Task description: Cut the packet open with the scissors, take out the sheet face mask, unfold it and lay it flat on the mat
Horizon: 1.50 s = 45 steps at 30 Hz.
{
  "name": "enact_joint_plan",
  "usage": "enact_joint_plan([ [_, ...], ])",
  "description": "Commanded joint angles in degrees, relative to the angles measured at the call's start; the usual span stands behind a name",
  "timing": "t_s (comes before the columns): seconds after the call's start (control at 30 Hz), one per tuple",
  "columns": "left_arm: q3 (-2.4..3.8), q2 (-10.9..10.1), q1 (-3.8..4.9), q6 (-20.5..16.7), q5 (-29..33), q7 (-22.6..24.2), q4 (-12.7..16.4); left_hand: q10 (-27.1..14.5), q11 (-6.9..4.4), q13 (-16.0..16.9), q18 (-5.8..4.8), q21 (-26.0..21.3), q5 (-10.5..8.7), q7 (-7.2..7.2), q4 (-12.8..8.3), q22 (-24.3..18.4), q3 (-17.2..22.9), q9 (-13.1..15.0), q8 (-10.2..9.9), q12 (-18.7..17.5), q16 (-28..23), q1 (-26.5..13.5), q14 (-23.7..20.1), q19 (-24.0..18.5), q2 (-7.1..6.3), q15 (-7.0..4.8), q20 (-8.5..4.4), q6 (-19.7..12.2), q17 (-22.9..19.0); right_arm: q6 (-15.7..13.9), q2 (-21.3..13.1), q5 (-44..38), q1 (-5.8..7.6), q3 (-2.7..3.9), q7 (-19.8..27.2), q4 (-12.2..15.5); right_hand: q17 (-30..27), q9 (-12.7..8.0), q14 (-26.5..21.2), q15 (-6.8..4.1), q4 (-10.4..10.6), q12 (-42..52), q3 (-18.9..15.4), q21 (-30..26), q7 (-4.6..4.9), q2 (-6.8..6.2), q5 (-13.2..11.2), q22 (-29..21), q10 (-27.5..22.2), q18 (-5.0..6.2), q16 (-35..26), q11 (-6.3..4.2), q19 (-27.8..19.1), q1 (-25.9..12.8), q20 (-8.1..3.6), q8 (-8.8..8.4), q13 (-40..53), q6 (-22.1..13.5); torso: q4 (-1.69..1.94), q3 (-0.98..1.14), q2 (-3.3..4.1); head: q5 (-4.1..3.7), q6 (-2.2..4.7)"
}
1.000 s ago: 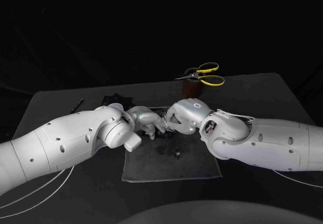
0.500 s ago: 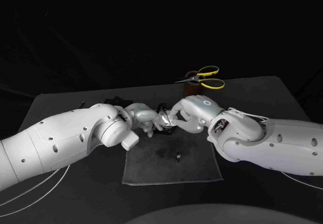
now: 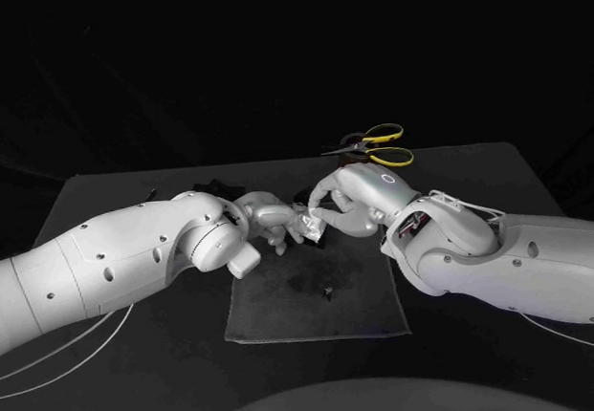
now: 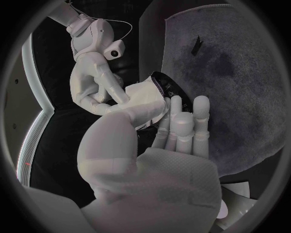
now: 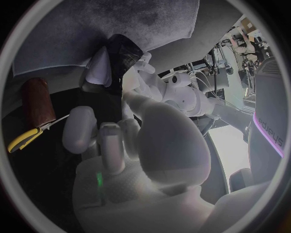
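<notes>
Above the far end of the dark mat (image 3: 319, 304), my left hand (image 3: 264, 221) grips the dark packet (image 3: 307, 228). In the left wrist view the packet (image 4: 174, 90) lies between that hand's thumb and fingers. The white sheet face mask (image 4: 143, 100) sticks out of it. My right hand (image 3: 336, 205) faces the left one and pinches the mask's edge; it shows as the upper-left hand in the left wrist view. The right wrist view shows the mask (image 5: 100, 69) beside the packet (image 5: 125, 57). The yellow-handled scissors (image 3: 380, 144) stand in a brown holder (image 3: 355, 165) behind my hands.
A small dark scrap (image 3: 328, 288) lies on the middle of the mat. A thin dark object (image 3: 145, 192) lies at the table's far left. White cables trail over the table beside both arms. The mat's near half is bare.
My right hand and forearm have moved up and towards the far right, away from the left hand. More of the white sheet shows between the hands. The left hand has hardly moved.
</notes>
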Motion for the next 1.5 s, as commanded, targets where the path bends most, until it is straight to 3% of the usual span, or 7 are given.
enact_joint_plan([
  [0.03, 0.03, 0.5, 0.05, 1.2, -0.2, -0.3, -0.1, -0.3, -0.04, 0.1, 0.45, 0.3, 0.14, -0.83, 0.1, 0.1, 0.3, 7.8, 0.3, 0.2, 0.3, 0.4, 0.4, 0.5, 0.09, -0.02, 0.04, 1.3, 0.2, -1.9, 0.3, 1.5, 0.16, 0.09, 1.5, 0.4, 12.8, 0.9, 5.5, -0.58, 0.1, 0.1, 0.4, 0.3, -0.18, 0.11, 0.1, 0.0, 2.7, 0.29, 0.4, -0.52, 0.3, 0.0, 0.19, 0.79, 9.3, 0.5, 0.02, 0.01, 0.03, 0.24, -0.08],
  [0.47, 0.02, 1.2, 0.06, 0.9, -0.1, -0.3, -0.9, -0.3, -0.06, 0.1, 0.42, 0.3, 0.14, -0.84, 0.1, 0.3, 0.3, 7.8, 0.3, 0.3, 0.4, 0.3, 0.4, 0.6, 0.08, -0.03, 0.03, 1.3, 0.2, -5.7, -0.4, 7.3, 0.72, 0.48, 7.2, 2.1, 12.9, 1.0, 5.5, -0.63, 0.0, 0.0, 0.6, 0.3, -0.2, 0.07, 0.1, 0.0, 2.6, 0.29, 0.4, -0.55, 0.4, 0.0, 0.16, 0.87, 9.2, 0.5, 0.05, -0.04, -0.06, 0.12, 0.51],
  [0.8, 0.02, 0.4, 0.02, 1.3, 0.0, 0.6, -1.2, -0.3, -0.06, 0.1, 0.5, 0.2, 0.14, -0.86, 0.1, -0.1, 0.3, 7.8, 0.3, 0.4, 0.3, 0.3, 0.2, 0.3, 0.08, -0.04, 0.01, 1.3, -0.3, -3.9, -5.1, 21.9, 3.07, 1.39, 14.9, 6.1, 12.6, 1.0, 5.4, -0.66, -0.1, -0.4, 0.8, -0.1, -0.15, 0.04, 0.1, -0.2, 2.5, 0.39, 0.3, -0.53, 0.1, 0.0, 0.13, 0.91, 8.9, 0.3, -0.1, -0.1, -0.16, 0.47, 1.35],
  [0.83, 0.02, 0.2, 0.01, 1.5, 0.0, 0.8, -1.1, -0.3, -0.07, 0.1, 0.52, 0.2, 0.14, -0.86, 0.1, -0.1, 0.3, 7.8, 0.3, 0.4, 0.3, 0.3, 0.1, 0.3, 0.08, -0.04, 0.01, 1.3, -0.5, -3.6, -5.9, 23.6, 3.59, 1.44, 16.1, 6.8, 12.6, 1.1, 5.4, -0.65, -0.1, -0.5, 0.8, -0.2, -0.11, -0.11, 0.1, -0.3, 2.5, 0.4, 0.2, -0.5, 0.1, -0.1, 0.12, 0.95, 8.9, 0.2, -0.08, -0.1, -0.14, 0.03, 1.3],
  [1.0, 0.03, -0.5, 0.0, 2.5, 0.0, 1.6, -1.1, -0.4, -0.06, 0.1, 0.57, 0.1, 0.14, -0.86, 0.1, -0.4, 0.4, 7.8, 0.2, 0.4, 0.3, 0.3, 0.1, 0.1, 0.11, -0.04, -0.01, 1.3, -0.6, -2.3, -8.5, 29.0, 5.4, 1.56, 19.1, 7.6, 12.6, 1.2, 5.4, -0.65, -0.3, -0.5, 1.0, -0.2, -0.09, -0.22, 0.1, -0.3, 2.5, 0.4, 0.2, -0.49, 0.1, 0.0, 0.1, 1.09, 8.9, 0.1, -0.12, -0.16, -0.35, -0.89, 3.19],
  [1.27, 0.32, -1.9, 0.12, 3.2, -0.8, 3.2, -1.0, -0.5, -0.04, 0.1, 0.59, 0.0, 0.13, -0.85, 0.1, -0.5, 0.5, 7.8, 0.2, 0.4, 0.3, 0.3, 0.0, 0.0, 0.14, -0.04, -0.02, 1.2, -0.8, -1.4, -11.5, 34.5, 6.8, 1.6, 22.0, 8.3, 12.6, 1.2, 5.4, -0.64, -0.4, -0.6, 1.1, -0.2, -0.08, -0.17, 0.1, -0.2, 2.4, 0.39, 0.2, -0.48, 0.1, 0.0, 0.1, 1.12, 8.8, 0.0, 0.04, -0.12, -0.88, 0.03, 3.72],
  [1.5, 0.61, -4.4, 0.96, 4.5, -1.3, 5.7, -0.3, -0.8, 0.02, 0.0, 0.67, -0.2, 0.1, -0.79, 0.3, -0.9, 0.5, 7.8, 0.0, 0.5, 0.2, 0.3, -0.4, -0.3, 0.23, 0.0, -0.03, 1.1, -1.7, -0.4, -13.6, 37.2, 7.61, 1.58, 22.4, 8.2, 12.5, 1.2, 5.4, -0.64, -0.4, -0.6, 1.2, -0.1, -0.07, -0.14, 0.1, -0.2, 2.4, 0.37, 0.2, -0.48, 0.1, 0.1, 0.1, 1.14, 8.8, 0.0, 0.0, -0.13, -1.03, 0.32, 3.8],
])
